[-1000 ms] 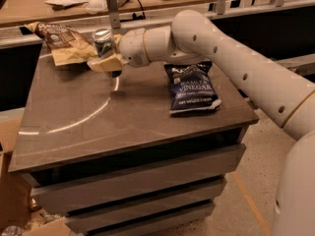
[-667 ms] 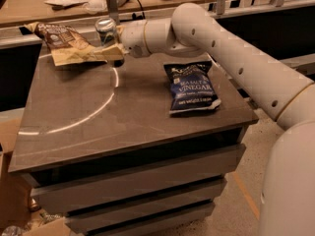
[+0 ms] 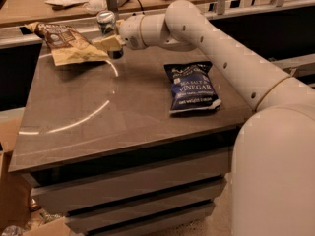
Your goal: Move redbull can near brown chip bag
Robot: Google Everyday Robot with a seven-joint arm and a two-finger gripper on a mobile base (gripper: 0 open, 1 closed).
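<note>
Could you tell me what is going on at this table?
The robot's arm reaches over the table to its far edge, where the gripper is shut on the redbull can. The can is upright, right beside the brown chip bag. Whether it rests on the tabletop cannot be told. A dark blue chip bag lies flat, apart from them, further right in the picture.

Count on table (image 3: 123, 122), 1 unit: chip bags 2, i.e. 1 brown chip bag (image 3: 69, 45) and 1 dark blue bag (image 3: 193, 86); 1 redbull can (image 3: 106, 22); 1 gripper (image 3: 112, 42), far-left, clasping the can
</note>
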